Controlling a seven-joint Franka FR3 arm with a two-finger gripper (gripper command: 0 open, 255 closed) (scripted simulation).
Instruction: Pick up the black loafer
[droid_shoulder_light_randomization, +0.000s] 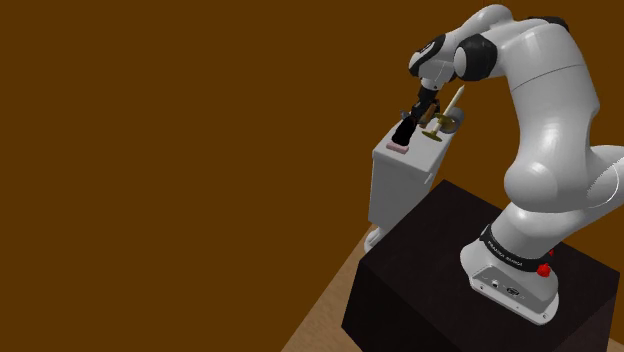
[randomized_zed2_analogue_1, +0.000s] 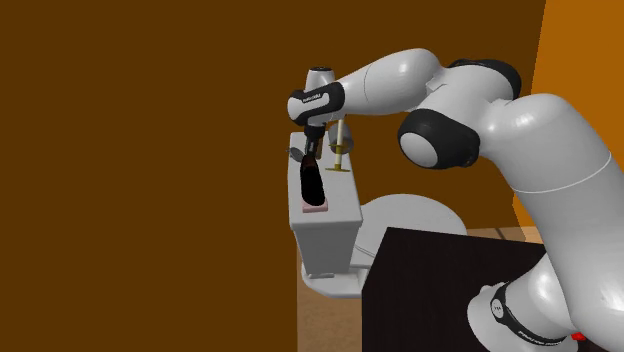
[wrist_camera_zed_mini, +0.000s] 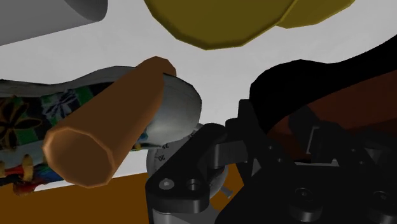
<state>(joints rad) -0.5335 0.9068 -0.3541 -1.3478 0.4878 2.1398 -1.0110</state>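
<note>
The black loafer (randomized_zed2_analogue_1: 311, 183) hangs nearly upright, a pink patch at its lower end just over the top of a white boxy tank (randomized_zed2_analogue_1: 325, 238). My gripper (randomized_zed2_analogue_1: 312, 152) comes down on its upper end and is shut on it. In the shoulder view the loafer (droid_shoulder_light_randomization: 404, 131) sits under the gripper (droid_shoulder_light_randomization: 419, 112) at the tank's (droid_shoulder_light_randomization: 398, 190) near end. Up close, the loafer (wrist_camera_zed_mini: 318, 83) shows a black rim and brown inside, clasped at the gripper (wrist_camera_zed_mini: 251, 153).
A brass stand (droid_shoulder_light_randomization: 437, 127) (randomized_zed2_analogue_1: 338, 163) rises on the tank right beside the loafer. In the wrist view, an orange-brown rod (wrist_camera_zed_mini: 105, 137), a patterned object (wrist_camera_zed_mini: 25, 121) and a gold disc (wrist_camera_zed_mini: 216, 22) lie close by. A round white bowl (randomized_zed2_analogue_1: 410, 215) adjoins the tank; brown wall behind.
</note>
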